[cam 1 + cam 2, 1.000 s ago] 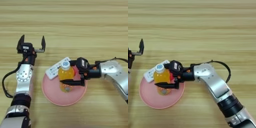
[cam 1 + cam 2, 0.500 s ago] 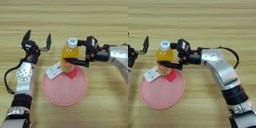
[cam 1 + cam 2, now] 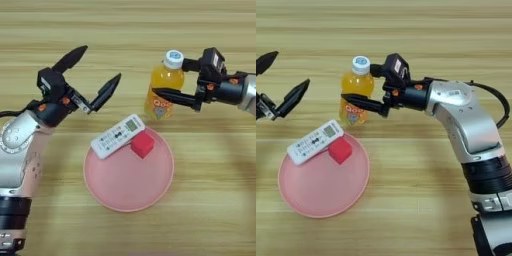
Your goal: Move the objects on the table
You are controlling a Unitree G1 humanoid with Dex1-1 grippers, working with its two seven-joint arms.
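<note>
The orange-drink bottle (image 3: 161,95) with its white cap is held upright just beyond the far rim of the plate. My right gripper (image 3: 169,76) is shut on the bottle, one black finger (image 3: 362,103) across its front and the other behind its neck. I cannot tell whether its base touches the table (image 3: 125,25). The long white remote control (image 3: 117,136) lies slanted over the plate's far-left rim. My left gripper (image 3: 102,62) hovers open just left of and beyond the remote, its fingers (image 3: 106,91) spread wide with nothing between them.
A round pink plate (image 3: 129,187) sits at the centre near me. A small red cube (image 3: 142,144) rests on it beside the remote's right end. Bare wood stretches across the far side and the right front of the table.
My right gripper has carried the bottle from over the plate to the right and away, past the plate's far rim. My left gripper has shifted right, toward the remote. Remote and cube stayed put.
</note>
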